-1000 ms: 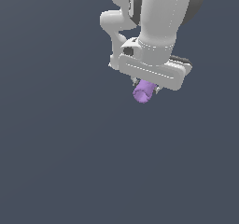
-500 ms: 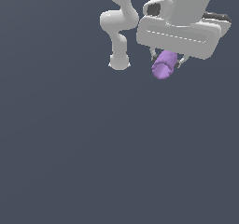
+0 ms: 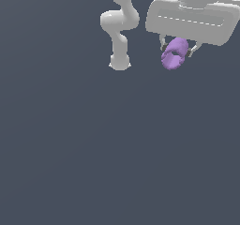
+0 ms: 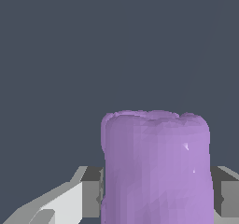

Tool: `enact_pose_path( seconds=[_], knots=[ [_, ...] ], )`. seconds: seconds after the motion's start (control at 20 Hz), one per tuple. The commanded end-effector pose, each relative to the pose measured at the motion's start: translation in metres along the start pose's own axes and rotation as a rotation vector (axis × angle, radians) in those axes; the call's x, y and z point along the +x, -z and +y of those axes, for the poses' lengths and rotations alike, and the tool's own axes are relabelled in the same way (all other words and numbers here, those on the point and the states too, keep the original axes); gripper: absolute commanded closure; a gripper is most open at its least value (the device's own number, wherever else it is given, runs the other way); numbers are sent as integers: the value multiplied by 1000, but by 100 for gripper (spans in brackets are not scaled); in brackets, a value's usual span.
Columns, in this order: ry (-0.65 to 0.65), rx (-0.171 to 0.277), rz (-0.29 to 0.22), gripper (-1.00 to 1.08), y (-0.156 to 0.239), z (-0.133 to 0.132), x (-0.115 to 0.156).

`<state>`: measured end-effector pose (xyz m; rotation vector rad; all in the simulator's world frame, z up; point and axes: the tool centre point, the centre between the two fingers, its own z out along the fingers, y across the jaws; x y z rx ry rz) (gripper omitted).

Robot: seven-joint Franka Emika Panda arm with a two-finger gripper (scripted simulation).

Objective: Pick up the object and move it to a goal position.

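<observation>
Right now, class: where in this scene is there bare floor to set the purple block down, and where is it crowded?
Bare floor fills everything below the arm's base. The top is crowded: the gripper holds the purple block there beside the base.

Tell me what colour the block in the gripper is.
Light purple block, plain and matte; the wrist view shows it best.

Gripper (image 3: 177, 50) carried object (image 3: 174, 54) up, toward exterior view's right; looms larger.
</observation>
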<state>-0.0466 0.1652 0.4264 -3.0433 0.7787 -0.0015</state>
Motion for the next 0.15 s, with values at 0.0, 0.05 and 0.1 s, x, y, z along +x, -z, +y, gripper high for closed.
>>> enact_pose_path(
  seconds=[0.0, 0.05, 0.1],
  knots=[
    [-1, -1, -1, 108, 0, 0, 0],
    [-1, -1, -1, 108, -1, 0, 1],
    [-1, -1, -1, 108, -1, 0, 1]
  ],
)
